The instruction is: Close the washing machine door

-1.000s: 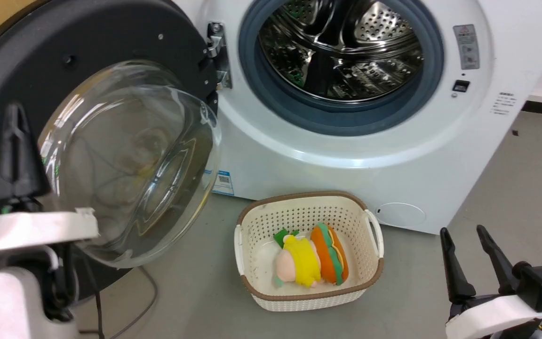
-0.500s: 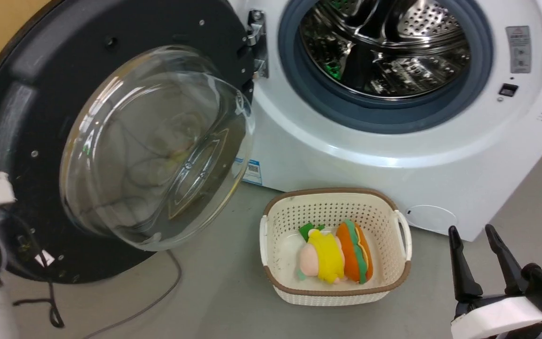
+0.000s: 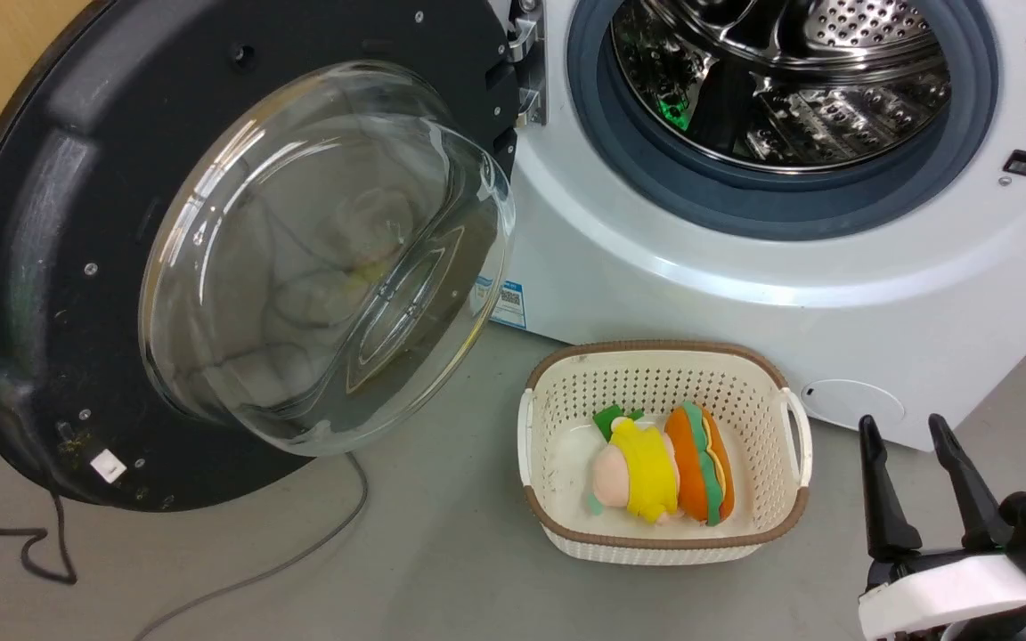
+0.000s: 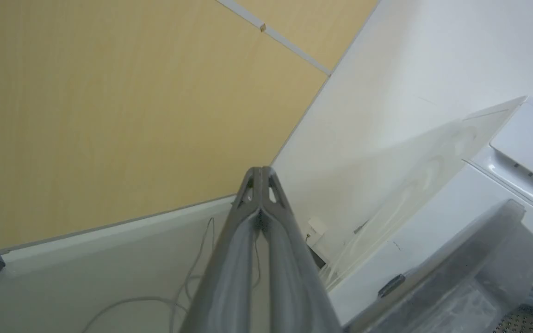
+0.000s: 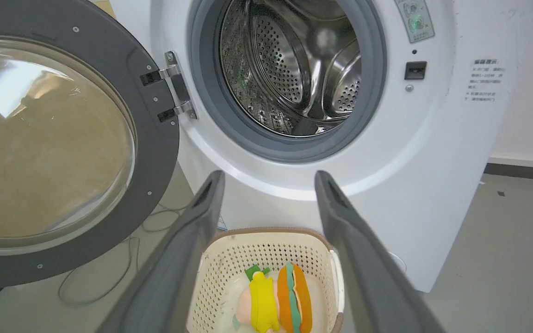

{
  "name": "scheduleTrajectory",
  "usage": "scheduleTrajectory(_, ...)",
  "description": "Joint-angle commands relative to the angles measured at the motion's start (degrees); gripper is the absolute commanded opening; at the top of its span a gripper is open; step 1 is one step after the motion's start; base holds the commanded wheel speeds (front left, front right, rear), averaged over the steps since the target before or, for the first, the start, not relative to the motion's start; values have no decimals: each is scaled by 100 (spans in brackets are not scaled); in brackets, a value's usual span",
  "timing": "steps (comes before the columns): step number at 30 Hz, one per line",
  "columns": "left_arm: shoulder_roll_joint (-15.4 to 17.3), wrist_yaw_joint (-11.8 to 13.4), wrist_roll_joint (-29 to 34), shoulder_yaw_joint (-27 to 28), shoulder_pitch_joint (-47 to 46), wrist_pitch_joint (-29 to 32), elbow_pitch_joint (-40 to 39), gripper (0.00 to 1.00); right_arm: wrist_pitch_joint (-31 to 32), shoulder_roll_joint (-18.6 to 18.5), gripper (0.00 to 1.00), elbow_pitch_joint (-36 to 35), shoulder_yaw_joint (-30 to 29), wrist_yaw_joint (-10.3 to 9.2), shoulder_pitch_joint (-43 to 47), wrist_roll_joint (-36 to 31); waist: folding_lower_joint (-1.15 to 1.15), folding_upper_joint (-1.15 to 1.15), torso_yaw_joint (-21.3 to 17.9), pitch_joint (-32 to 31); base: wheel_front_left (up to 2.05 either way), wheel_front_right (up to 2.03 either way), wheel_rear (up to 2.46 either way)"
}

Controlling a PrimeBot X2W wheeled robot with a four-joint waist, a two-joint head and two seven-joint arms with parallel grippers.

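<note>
The washing machine door (image 3: pixel 41 223) stands wide open on the left, its black rim and bulging glass window (image 3: pixel 326 258) turned toward me. It hangs on a hinge (image 3: pixel 526 53) on the white washing machine (image 3: pixel 745 276), whose steel drum (image 3: pixel 798 80) lies open. My right gripper (image 3: pixel 904 425) is open and empty at the lower right, well away from the door. In the right wrist view, the right gripper (image 5: pixel 269 175) points at the machine front, with the door (image 5: pixel 155 138) to its left. My left gripper (image 4: pixel 261 172) is shut on nothing, aimed at a yellow wall (image 4: pixel 86 115) beside the machine's top (image 4: pixel 530 138).
A cream perforated basket (image 3: pixel 664 349) with plush toys (image 3: pixel 655 463) sits on the grey floor before the machine, right of the door's swing. A grey cable (image 3: pixel 299 552) trails on the floor under the door. The left wrist view has a blurred grey curved edge (image 4: pixel 479 259) close by.
The head camera has shifted, so the machine, door and basket sit further right in the picture. My left arm has gone out of the head view at the left. The right gripper stays open.
</note>
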Motion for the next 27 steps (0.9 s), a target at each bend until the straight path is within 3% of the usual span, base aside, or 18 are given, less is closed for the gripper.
scheduleTrajectory(1,111,-82,-212,40,-109,295,177,0,-60,12,100,19,-27,3,-76,59,0,0,12,37,0,0,0)
scheduleTrajectory(5,222,-220,-728,61,-80,1107,478,0,-108,12,100,19,-33,3,-86,88,0,0,40,110,0,0,0)
scheduleTrajectory(12,324,-366,-1425,71,223,2014,490,0,-192,14,100,24,-6,4,-129,92,-1,0,85,195,0,0,0)
scheduleTrajectory(27,197,-470,-2940,-730,1367,3227,-953,0,-371,17,100,34,-115,4,-59,263,-1,0,507,130,0,0,0)
